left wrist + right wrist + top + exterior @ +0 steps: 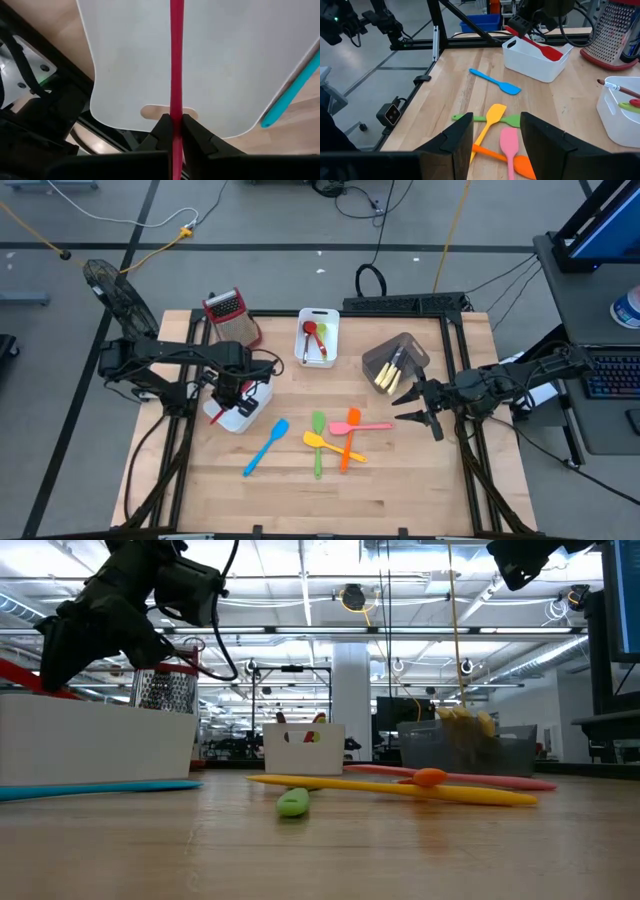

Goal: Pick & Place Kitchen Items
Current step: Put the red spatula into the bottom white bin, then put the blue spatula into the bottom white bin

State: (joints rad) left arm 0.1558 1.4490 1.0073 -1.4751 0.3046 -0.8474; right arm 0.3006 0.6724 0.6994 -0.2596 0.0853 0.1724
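Spanning a metal frame in a workshop of cables and ceiling lights, the wooden worktop (300, 490) carries three bins. The left end effector (226, 393) hangs over the white bin (252, 416) near the left edge, clamped on a red utensil (176, 65) dipping inside. The right end effector (412, 406), fingers apart and empty, hovers just right of the loose spatulas (335, 438) lying mid-table, bare wood in front.
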